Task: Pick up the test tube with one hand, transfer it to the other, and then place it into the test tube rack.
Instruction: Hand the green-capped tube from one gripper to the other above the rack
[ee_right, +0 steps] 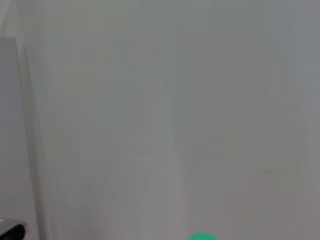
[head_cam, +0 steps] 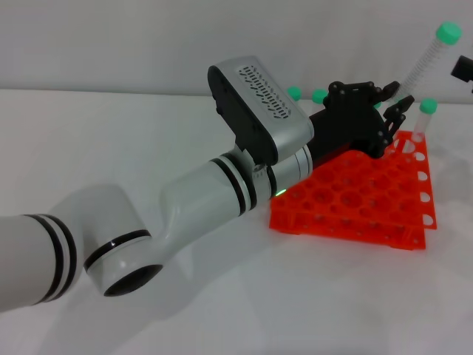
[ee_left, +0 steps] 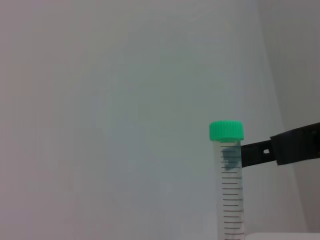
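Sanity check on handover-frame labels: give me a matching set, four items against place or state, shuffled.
Items:
1. test tube rack
2. test tube
3. left pincer
4. right pincer

Places or states:
a. at the head view's right edge, beside the raised tube
b. orange, with a grid of round holes
c. aloft and tilted, green cap uppermost
d. above the rack's far side, shut on the tube's lower end

Pairs: 1-b, 2-c, 3-d, 4-a
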Controlling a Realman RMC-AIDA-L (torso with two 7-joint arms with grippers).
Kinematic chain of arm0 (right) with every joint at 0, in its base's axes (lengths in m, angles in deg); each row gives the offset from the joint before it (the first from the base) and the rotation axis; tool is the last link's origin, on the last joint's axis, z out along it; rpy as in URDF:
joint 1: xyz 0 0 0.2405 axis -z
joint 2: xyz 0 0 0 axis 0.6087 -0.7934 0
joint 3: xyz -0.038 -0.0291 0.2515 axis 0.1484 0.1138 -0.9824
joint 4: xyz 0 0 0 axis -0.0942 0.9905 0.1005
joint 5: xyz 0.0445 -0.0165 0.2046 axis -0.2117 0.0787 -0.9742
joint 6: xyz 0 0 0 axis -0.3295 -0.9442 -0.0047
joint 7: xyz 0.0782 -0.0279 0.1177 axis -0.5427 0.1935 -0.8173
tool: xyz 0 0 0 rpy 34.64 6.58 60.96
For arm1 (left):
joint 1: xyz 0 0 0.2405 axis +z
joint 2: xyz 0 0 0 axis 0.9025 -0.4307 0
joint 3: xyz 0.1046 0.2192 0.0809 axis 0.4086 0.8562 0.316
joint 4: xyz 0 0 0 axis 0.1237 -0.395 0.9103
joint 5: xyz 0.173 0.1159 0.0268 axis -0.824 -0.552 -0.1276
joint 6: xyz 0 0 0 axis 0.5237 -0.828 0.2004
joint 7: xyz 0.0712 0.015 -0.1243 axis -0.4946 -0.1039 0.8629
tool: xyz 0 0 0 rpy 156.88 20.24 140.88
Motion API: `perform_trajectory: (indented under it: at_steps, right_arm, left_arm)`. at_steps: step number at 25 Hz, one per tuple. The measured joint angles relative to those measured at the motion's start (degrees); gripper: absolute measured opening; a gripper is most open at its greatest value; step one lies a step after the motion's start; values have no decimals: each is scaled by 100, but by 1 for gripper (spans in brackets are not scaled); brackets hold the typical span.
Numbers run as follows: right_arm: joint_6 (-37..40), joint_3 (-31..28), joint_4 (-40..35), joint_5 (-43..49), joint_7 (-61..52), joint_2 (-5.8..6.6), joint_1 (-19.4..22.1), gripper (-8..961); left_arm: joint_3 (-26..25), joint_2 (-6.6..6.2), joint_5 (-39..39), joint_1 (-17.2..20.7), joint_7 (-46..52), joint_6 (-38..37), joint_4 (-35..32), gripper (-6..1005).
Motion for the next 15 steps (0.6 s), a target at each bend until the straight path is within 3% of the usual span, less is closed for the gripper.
perform_trajectory:
  at_steps: [15]
  right_arm:
    - [-25,142,11,36,-163,-246,-266,856]
  left_arm:
    - [27,8,-12,25,-20,-21,-60,198]
